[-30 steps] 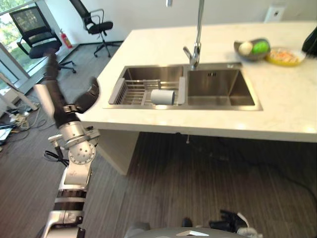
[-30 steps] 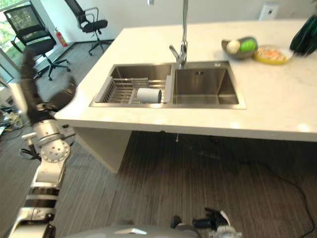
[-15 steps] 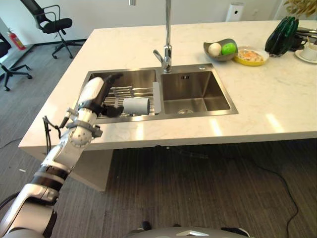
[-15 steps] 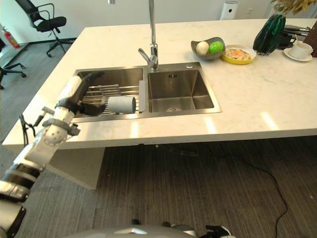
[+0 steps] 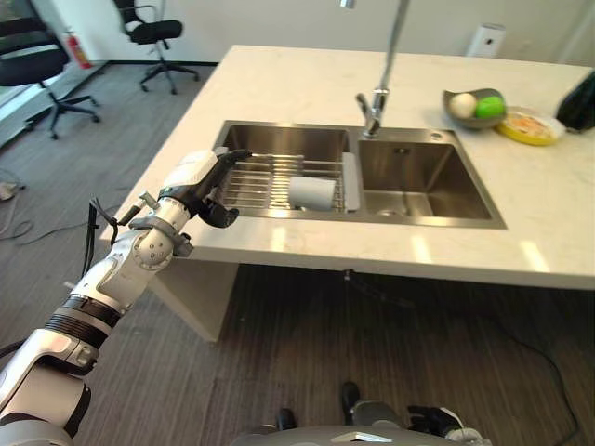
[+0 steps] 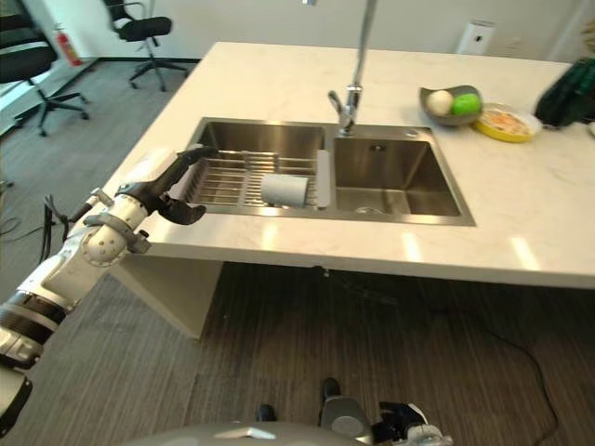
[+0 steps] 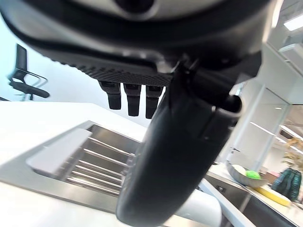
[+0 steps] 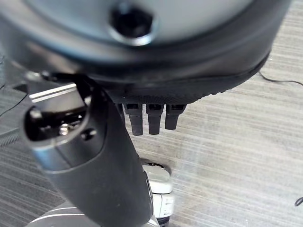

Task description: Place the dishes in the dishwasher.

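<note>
A white cup (image 5: 311, 192) lies on its side in the wire rack (image 5: 270, 181) set in the sink's left basin. My left hand (image 5: 206, 182) hovers over the counter's left rim beside the rack, open, with its fingers pointing toward the rack and holding nothing. A gap separates it from the cup. In the left wrist view its fingers (image 7: 128, 99) and thumb (image 7: 180, 156) stand over the rack (image 7: 85, 158), with the cup (image 7: 204, 211) just past the thumb. My right hand (image 8: 142, 118) hangs low over the floor, open and holding nothing.
The right basin (image 5: 423, 177) is bare steel, with a tall faucet (image 5: 376, 98) behind the divider. A grey bowl of fruit (image 5: 474, 100) and a yellow plate (image 5: 526, 124) sit on the white counter (image 5: 279, 84) at the far right. Office chairs (image 5: 153, 32) stand on the floor beyond.
The camera has shifted. My left arm swung from beside the counter to over the rack next to the cup, and now sits further from the cup, at the counter's left rim.
</note>
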Controlling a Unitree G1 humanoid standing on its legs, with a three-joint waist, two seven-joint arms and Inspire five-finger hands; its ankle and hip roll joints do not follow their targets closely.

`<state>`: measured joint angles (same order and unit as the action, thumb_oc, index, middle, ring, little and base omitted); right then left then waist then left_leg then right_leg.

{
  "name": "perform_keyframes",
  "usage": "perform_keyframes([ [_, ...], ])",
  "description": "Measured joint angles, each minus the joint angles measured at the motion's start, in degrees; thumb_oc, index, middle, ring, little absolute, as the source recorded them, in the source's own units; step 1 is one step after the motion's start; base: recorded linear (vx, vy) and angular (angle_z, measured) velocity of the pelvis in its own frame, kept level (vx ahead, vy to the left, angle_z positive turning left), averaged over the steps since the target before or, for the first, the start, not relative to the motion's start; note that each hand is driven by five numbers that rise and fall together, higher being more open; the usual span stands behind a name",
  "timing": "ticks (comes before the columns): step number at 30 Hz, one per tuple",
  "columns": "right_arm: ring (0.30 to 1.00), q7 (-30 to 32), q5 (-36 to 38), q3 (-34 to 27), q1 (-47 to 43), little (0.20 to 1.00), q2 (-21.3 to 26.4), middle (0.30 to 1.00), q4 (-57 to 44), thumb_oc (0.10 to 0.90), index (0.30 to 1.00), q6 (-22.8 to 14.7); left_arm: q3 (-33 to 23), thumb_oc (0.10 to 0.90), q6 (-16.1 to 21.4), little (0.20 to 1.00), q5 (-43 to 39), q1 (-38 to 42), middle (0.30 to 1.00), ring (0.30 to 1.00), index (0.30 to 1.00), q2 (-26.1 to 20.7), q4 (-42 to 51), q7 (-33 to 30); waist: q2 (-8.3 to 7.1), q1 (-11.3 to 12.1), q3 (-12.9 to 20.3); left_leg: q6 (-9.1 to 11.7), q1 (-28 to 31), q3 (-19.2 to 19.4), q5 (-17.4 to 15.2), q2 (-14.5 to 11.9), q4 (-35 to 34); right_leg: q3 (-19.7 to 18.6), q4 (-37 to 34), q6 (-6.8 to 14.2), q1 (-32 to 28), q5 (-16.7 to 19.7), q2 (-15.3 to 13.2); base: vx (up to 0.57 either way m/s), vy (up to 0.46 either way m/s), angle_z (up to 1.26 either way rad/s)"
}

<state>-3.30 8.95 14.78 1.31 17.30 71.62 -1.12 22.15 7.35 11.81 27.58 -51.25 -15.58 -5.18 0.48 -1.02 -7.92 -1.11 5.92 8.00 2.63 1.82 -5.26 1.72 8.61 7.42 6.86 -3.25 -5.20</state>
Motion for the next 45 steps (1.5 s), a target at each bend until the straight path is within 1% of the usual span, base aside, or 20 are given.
perform_keyframes([
  [2, 0.9, -0.03, 0.0, 0.01, 0.11, 0.9, 0.04, 0.9, 0.16, 0.8, 0.9, 0.02, -1.18, 0.8, -0.38, 0.9, 0.0, -0.03, 0.9, 0.9, 0.9, -0.14, -0.01, -0.01, -0.01, 0.87, 0.13, 0.07, -0.1, -0.06, -0.07, -0.21, 0.08, 0.93, -1.29, -0.57, -0.25, 2.56, -0.16, -0.01, -0.047, 0.05],
  [3, 0.9, -0.03, -0.01, 0.07, 0.1, 0.9, 0.03, 0.9, 0.13, 0.8, 0.9, 0.04, -1.51, 0.8, -0.58, 0.9, 0.02, -0.04, 0.9, 0.9, 0.9, -0.31, 0.0, -0.01, 0.06, 1.05, 0.22, 0.03, 0.05, -0.1, 0.02, -0.49, 0.11, 2.06, -3.03, -1.09, -1.11, 4.7, -0.13, 0.03, -0.055, -0.01],
  [4, 0.9, 0.0, -0.01, 0.41, 0.87, 0.9, -0.21, 0.9, 0.18, 0.8, 0.9, 0.16, -1.58, 0.8, -0.64, 0.9, 0.05, -0.16, 0.9, 0.9, 0.9, -0.29, 0.01, 0.01, 0.2, 1.02, 1.04, 0.72, 0.44, 0.07, -0.45, -1.37, 0.1, 3.13, -7.91, -3.38, -3.62, 8.93, 0.9, 0.06, -0.051, -0.08],
  [5, 0.9, -0.03, -0.02, 0.43, 0.93, 0.9, -0.24, 0.9, 0.21, 0.8, 0.9, 0.33, -1.58, 0.8, -0.64, 0.9, 0.14, -0.24, 0.9, 0.9, 0.9, 0.02, 0.06, 0.03, 0.4, 0.93, 1.41, 1.13, 0.7, 0.28, -0.72, -1.85, 0.11, 3.2, -9.97, -3.95, -4.72, 9.67, 1.53, 0.07, -0.062, -0.16],
  [6, 0.9, -0.06, 0.01, 0.44, 0.91, 0.9, -0.32, 0.9, 0.29, 0.8, 0.9, 0.4, -1.57, 0.8, -0.64, 0.9, 0.27, -0.24, 0.9, 0.9, 0.9, 0.54, 0.13, 0.11, 0.44, 0.62, 1.53, 1.22, 1.25, 0.73, -0.78, -2.11, 0.11, 3.11, -12.43, -5.22, -6.27, 11.08, 2.04, 0.04, -0.036, -0.18],
  [7, 0.9, -0.09, 0.0, 0.52, 0.71, 0.9, -0.39, 0.9, 0.23, 0.8, 0.9, 0.4, -1.57, 0.8, -0.64, 0.9, 0.66, -0.24, 0.9, 0.9, 0.9, 1.9, 0.25, 0.14, 0.68, 0.06, 1.71, 1.46, 2.05, 1.11, -0.93, -2.56, 0.1, 2.95, -14.44, -5.69, -7.93, 11.74, 2.69, 0.02, -0.023, -0.15],
  [11, 0.9, 0.01, -0.01, 1.81, -0.02, 0.9, -0.39, 0.9, -0.27, 0.8, 0.9, 0.4, -1.36, 0.8, -0.36, 0.9, 1.78, -0.13, 0.9, 0.9, 0.9, 4.36, 2.01, 0.7, 1.44, -1.47, 2.29, 1.84, 2.95, 2.65, -1.09, -3.72, 0.07, 2.54, -14.43, -5.99, -8.37, 11.47, 3.97, 0.03, -0.033, -0.17],
  [13, 0.9, 0.1, -0.02, 2.15, -0.2, 0.9, -0.14, 0.9, -0.48, 0.8, 0.9, 0.41, 0.23, 0.8, -0.33, 0.9, 2.55, 0.7, 0.9, 0.9, 0.9, 4.48, 3.04, 1.28, 2.03, -2.83, 2.66, 2.9, 3.21, 2.74, -1.84, -4.45, 0.05, 2.51, -14.56, -6.26, -8.58, 10.91, 4.68, 0.01, -0.032, -0.02],
  [15, 0.9, 0.07, -0.09, 1.71, 0.62, 0.9, 0.5, 0.9, -0.73, 0.8, 0.9, 0.7, 1.68, 0.8, -0.29, 0.9, 3.65, 1.67, 0.9, 0.9, 0.9, 4.53, 2.82, 1.69, 1.94, -3.73, 2.69, 3.07, 3.33, 3.08, -1.91, -4.56, 0.08, 2.23, -14.39, -6.28, -8.34, 10.96, 4.91, -0.08, -0.031, -0.09],
  [16, 0.9, -2.02, -0.57, 0.26, 5.96, 0.9, 3.01, 0.9, -9.67, 0.8, 0.9, -0.81, 1.93, 0.8, 0.43, 0.9, 4.99, 1.22, 0.9, 0.9, 0.9, 3.88, 3.16, 1.84, 2.97, -3.91, 2.92, 3.24, 3.0, 3.75, -2.01, -4.55, 0.07, 1.33, -14.51, -6.23, -7.6, 10.99, 4.97, -0.07, -0.029, -0.3],
  [17, 0.9, -2.42, -0.63, -0.18, 6.83, 0.9, 3.74, 0.9, -10.29, 0.8, 0.9, -2.15, 2.05, 0.8, -0.41, 0.9, 5.7, 1.21, 0.9, 0.9, 0.9, 3.33, 2.72, 1.89, 3.46, -3.73, 3.01, 3.23, 2.92, 4.62, -2.01, -4.57, 0.01, 1.1, -14.41, -6.17, -7.35, 11.04, 4.93, -0.03, -0.029, -0.43],
  [19, 0.9, -2.28, -2.37, -0.05, 5.81, 0.9, 3.96, 0.9, -7.77, 0.8, 0.9, -1.46, 2.27, 0.8, -0.09, 0.9, 7.57, 1.73, 0.9, 0.9, 0.9, 2.26, 1.82, 2.15, 3.48, -4.42, 3.19, 3.65, 2.64, 6.69, -2.3, -4.91, -0.25, 1.1, -14.52, -5.6, -6.1, 11.42, 5.03, 0.01, -0.019, -0.53],
  [20, 0.9, -2.5, -2.5, -0.07, 5.99, 0.9, 3.72, 0.9, -7.02, 0.8, 0.9, -1.51, 2.57, 0.8, 0.49, 0.9, 8.35, 2.36, 0.9, 0.9, 0.9, 2.33, 0.4, 2.04, 3.59, -4.63, 3.24, 4.19, 2.1, 6.98, -2.63, -5.05, -0.28, 1.26, -14.46, -5.46, -5.78, 11.53, 5.08, 0.02, -0.031, -0.31],
  [22, 0.9, -2.83, -2.66, -0.14, 6.84, 0.9, 3.47, 0.9, -5.33, 0.8, 0.9, -1.45, 4.81, 0.8, 0.12, 0.9, 9.83, 3.66, 0.9, 0.9, 0.9, 2.88, -4.01, 2.09, 3.95, -6.01, 3.37, 4.32, 2.02, 7.41, -2.3, -5.21, -0.25, 1.21, -14.35, -5.36, -5.18, 11.64, 5.27, 0.02, -0.033, -0.15],
  [25, 0.9, -2.98, -2.71, -0.11, 7.6, 0.9, 3.16, 0.9, -2.73, 0.8, 0.9, -1.26, 6.98, 0.8, -1.17, 0.9, 11.54, 4.43, 0.9, 0.9, 0.9, 3.58, -7.32, 2.36, 4.29, -6.69, 3.09, 4.27, 2.02, 8.52, -2.08, -5.45, -0.22, 1.1, -14.34, -6.06, -4.69, 12.24, 5.55, 0.01, -0.022, -0.18],
  [27, 0.9, -2.96, -2.75, -0.13, 7.72, 0.9, 3.34, 0.9, -1.96, 0.8, 0.9, -1.17, 6.99, 0.8, -1.31, 0.9, 12.46, 4.61, 0.9, 0.9, 0.9, 4.54, -8.71, 2.32, 4.73, -7.11, 2.76, 4.28, 2.05, 8.64, -2.09, -5.46, -0.19, 1.0, -14.34, -6.16, -4.64, 12.27, 5.62, 0.02, -0.01, -0.07],
  [33, 0.9, -2.88, -2.7, -0.21, 6.15, 0.9, 3.32, 0.9, -1.96, 0.8, 0.9, -1.28, 7.14, 0.8, -2.75, 0.9, 13.67, 5.16, 0.9, 0.9, 0.9, 4.62, -12.31, 2.35, 6.15, -7.41, 1.86, 4.28, 2.05, 9.53, -2.13, -5.59, 0.04, -0.08, -14.35, -6.17, -4.25, 12.31, 5.99, 0.02, -0.012, -0.08],
  [38, 0.9, -2.91, -2.69, -0.21, 4.31, 0.9, 3.23, 0.9, -0.92, 0.8, 0.9, -1.36, 8.22, 0.8, -4.17, 0.9, 13.72, 5.54, 0.9, 0.9, 0.9, 4.65, -16.32, 2.86, 6.89, -7.33, 1.35, 4.38, 2.58, 9.55, -2.2, -5.81, 0.04, -0.1, -14.36, -6.24, -4.76, 12.27, 6.24, 0.0, 0.0, 0.0],
  [43, 0.9, -2.93, -2.69, -0.19, 4.1, 0.9, 3.23, 0.9, -0.77, 0.8, 0.9, -1.33, 8.39, 0.8, -4.28, 0.9, 13.66, 6.48, 0.9, 0.9, 0.9, 5.2, -18.57, 3.23, 7.13, -7.15, 1.13, 4.53, 2.88, 9.52, -2.31, -5.88, 0.01, -0.07, -14.37, -6.31, -5.07, 12.22, 6.28, 0.0, 0.0, 0.0],
  [45, 0.9, -3.05, -2.69, -0.18, 3.95, 0.9, 3.15, 0.9, -0.44, 0.8, 0.9, -1.17, 9.15, 0.8, -5.01, 0.9, 13.65, 7.92, 0.9, 0.9, 0.9, 5.47, -19.66, 4.17, 7.17, -7.08, 1.09, 4.55, 2.86, 9.5, -2.33, -5.87, -0.19, -0.07, -14.35, -6.31, -5.07, 12.22, 6.27, 0.0, 0.0, 0.0],
])
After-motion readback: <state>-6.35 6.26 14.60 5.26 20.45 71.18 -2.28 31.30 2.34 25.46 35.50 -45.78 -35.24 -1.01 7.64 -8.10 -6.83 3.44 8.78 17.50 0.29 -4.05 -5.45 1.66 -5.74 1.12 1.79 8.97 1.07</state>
